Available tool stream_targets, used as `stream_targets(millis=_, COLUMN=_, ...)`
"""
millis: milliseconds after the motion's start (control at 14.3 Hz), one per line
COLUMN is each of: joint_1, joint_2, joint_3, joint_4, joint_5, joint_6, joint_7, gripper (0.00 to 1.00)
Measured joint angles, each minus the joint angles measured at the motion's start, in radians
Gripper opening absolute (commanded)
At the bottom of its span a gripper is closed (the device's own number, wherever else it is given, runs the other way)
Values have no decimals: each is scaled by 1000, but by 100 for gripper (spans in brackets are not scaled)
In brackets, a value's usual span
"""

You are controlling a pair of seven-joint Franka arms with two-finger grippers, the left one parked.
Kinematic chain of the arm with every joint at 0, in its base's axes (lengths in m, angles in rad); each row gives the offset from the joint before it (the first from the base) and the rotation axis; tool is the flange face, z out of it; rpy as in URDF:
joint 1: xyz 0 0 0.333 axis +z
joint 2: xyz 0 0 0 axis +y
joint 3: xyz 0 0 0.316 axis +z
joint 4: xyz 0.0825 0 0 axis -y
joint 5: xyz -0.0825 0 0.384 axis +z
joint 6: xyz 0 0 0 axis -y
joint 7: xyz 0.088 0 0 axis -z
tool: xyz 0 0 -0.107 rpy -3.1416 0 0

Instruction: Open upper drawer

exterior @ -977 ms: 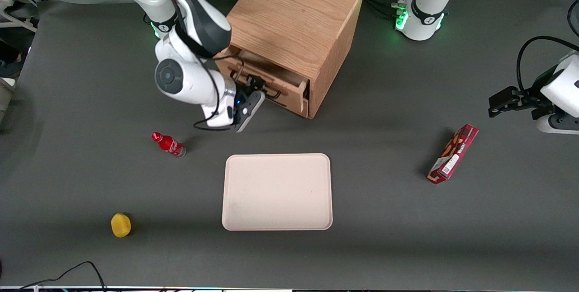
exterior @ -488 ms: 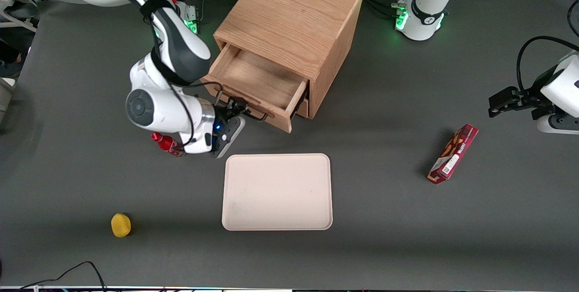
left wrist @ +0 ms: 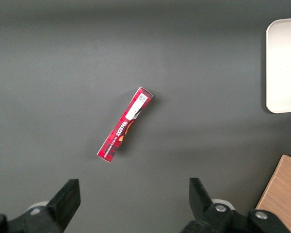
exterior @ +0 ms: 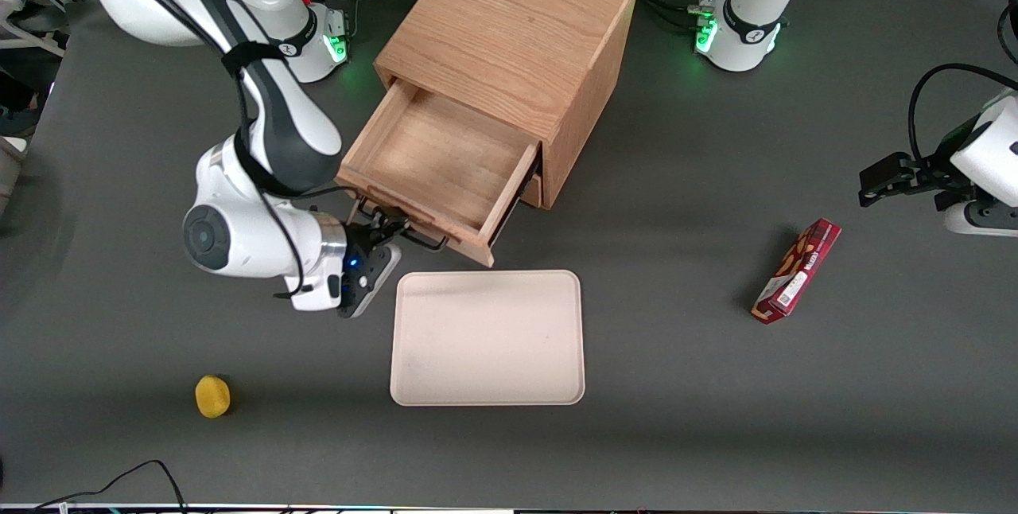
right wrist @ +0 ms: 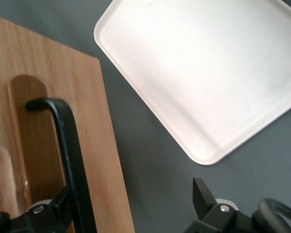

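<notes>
The oak cabinet (exterior: 509,29) stands at the back of the table. Its upper drawer (exterior: 437,156) is pulled far out and its bare wooden inside shows. The black bar handle (exterior: 402,234) runs along the drawer front, close to the tray's edge. My right gripper (exterior: 387,229) is at that handle, nearer the front camera than the drawer. In the right wrist view the gripper (right wrist: 128,199) is open wide; the handle (right wrist: 70,145) passes between the fingers, against one finger (right wrist: 48,211), in front of the drawer front (right wrist: 94,126). A sliver of the lower drawer (exterior: 531,189) shows under the upper one.
A beige tray (exterior: 487,336) lies just in front of the open drawer, also in the right wrist view (right wrist: 208,73). A yellow object (exterior: 212,396) lies near the front edge. A red box (exterior: 797,270) lies toward the parked arm's end, also in the left wrist view (left wrist: 125,130).
The upper drawer has slid much farther out of the cabinet. My gripper moved with the handle toward the front camera. My arm now covers the red bottle.
</notes>
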Motion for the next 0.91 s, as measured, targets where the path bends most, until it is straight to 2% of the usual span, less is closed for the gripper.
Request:
stream_targets(millis=349, joint_1=-1, joint_2=84, joint_3=-62, joint_4=194, joint_5=-3, joint_6=-168, joint_7=-15, gripper=100)
stream_targets(millis=628, joint_1=4, joint_2=37, joint_3=-61, joint_4=283, joint_5=-3, joint_6=-261, joint_7=22, gripper=100)
stream_targets(millis=907, joint_1=5, joint_2=-129, joint_3=-61, joint_4=304, joint_5=-15, joint_6=-382, joint_7=329, gripper=100)
